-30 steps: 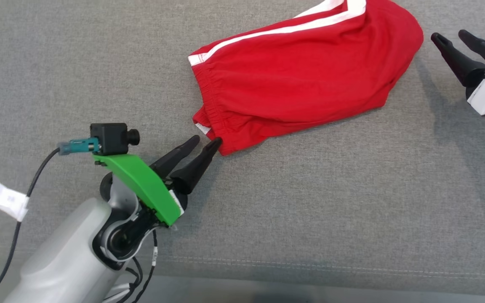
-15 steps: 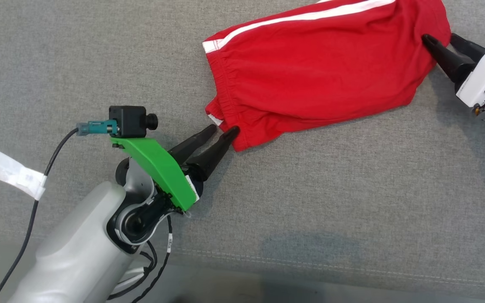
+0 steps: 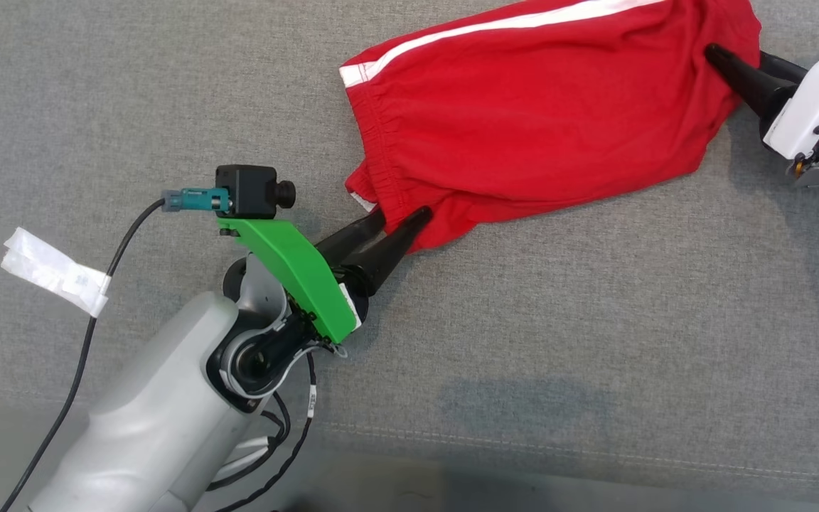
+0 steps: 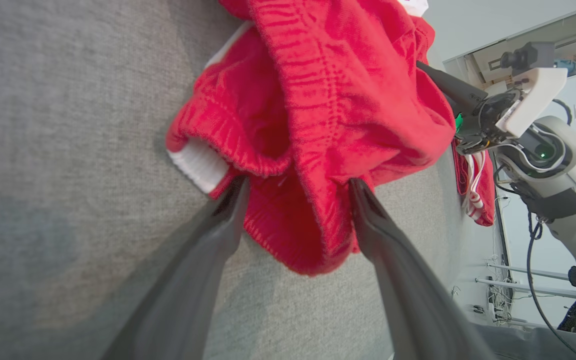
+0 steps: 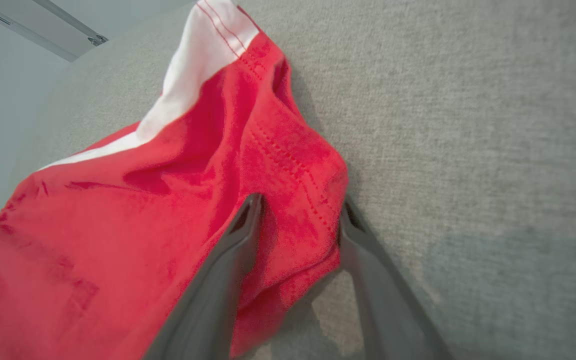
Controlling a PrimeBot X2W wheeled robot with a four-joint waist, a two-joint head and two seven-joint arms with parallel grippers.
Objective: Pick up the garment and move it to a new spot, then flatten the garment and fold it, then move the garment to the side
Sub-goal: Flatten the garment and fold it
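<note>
The garment (image 3: 523,121), red shorts with a white side stripe, lies rumpled on the grey fabric surface (image 3: 594,320). My left gripper (image 3: 404,212) is at its near left waistband corner. In the left wrist view that gripper (image 4: 299,182) stands open, with the bunched red waistband (image 4: 318,100) between its fingers. My right gripper (image 3: 736,53) is at the garment's far right edge, one finger on top of the cloth. In the right wrist view its fingers straddle a fold of the hem (image 5: 298,220), standing apart with cloth filling the gap around the gripper (image 5: 300,200).
A stitched seam (image 3: 594,448) marks the surface's near edge. A white tag (image 3: 54,270) hangs on the left arm's cable. In the left wrist view another red and white cloth (image 4: 473,200) hangs beyond the surface's far edge, near the right arm (image 4: 543,150).
My right gripper has come in to the garment's right edge and its fingers have narrowed around the hem. My left gripper has pushed further onto the waistband corner. The camera has shifted.
</note>
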